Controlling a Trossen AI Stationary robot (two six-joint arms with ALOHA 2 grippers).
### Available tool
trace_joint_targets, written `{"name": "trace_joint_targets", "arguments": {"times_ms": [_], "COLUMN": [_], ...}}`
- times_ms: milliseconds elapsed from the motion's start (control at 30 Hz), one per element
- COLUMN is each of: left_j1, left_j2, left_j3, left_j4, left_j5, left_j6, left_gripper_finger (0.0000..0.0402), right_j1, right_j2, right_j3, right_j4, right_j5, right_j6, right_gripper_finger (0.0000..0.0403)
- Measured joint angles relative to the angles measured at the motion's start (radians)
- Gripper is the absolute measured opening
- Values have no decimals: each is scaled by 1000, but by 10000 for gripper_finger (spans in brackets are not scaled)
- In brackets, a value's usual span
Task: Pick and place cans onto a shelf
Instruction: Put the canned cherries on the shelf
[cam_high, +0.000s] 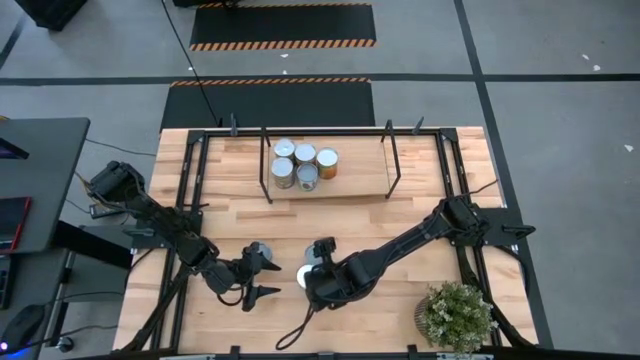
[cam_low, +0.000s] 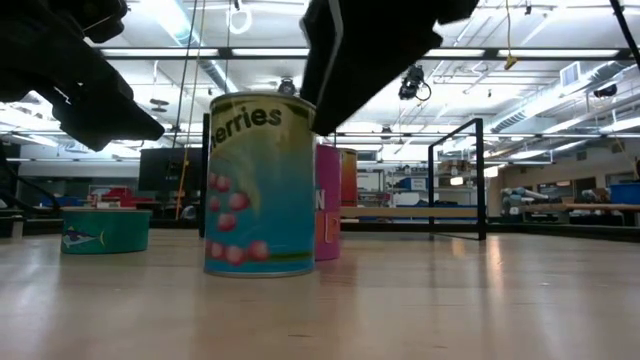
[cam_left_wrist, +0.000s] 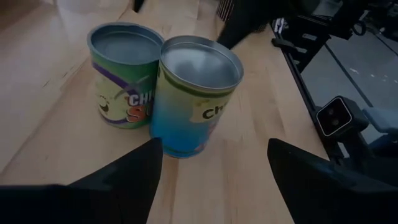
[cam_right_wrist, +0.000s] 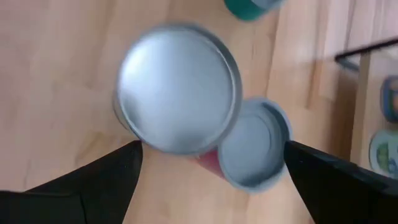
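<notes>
Light-wood shelf (cam_high: 352, 172) at the far edge holds five cans (cam_high: 305, 165). I've got my right gripper (cam_high: 313, 268) spread over two touching cans (cam_right_wrist: 180, 90) near centre; left gripper (cam_high: 262, 270) spread wide beside them.

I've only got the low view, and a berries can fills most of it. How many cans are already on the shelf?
Observer: The high view shows five cans clustered at the left end of the shelf.
Operator: Is the right gripper open?
Observer: Yes. The right gripper has its fingers spread wide above two can tops.
Operator: And the left one?
Observer: The left gripper is open too, facing two cans that stand side by side, touching.
</notes>
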Motion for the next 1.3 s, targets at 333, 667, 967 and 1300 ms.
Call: {"name": "trace_joint_targets", "arguments": {"times_ms": [333, 667, 967, 1300], "left_j1": [17, 17, -12, -12], "left_j2": [0, 0, 0, 0], "left_j3": [0, 0, 0, 0], "left_j4": [1, -3, -16, -17], "left_j5": [1, 24, 46, 44], "left_j6": [21, -6, -14, -28], "left_gripper_finger": [295, 295, 295, 295], "right_j1": [4, -35, -63, -68], "right_j2": [-4, 56, 62, 66], "right_j3": [78, 77, 78, 63], "right_j4": [97, 225, 165, 116], "right_j5": [-135, -181, -186, -224], "right_j6": [7, 7, 27, 58], "right_gripper_finger": [398, 399, 399, 389]}}
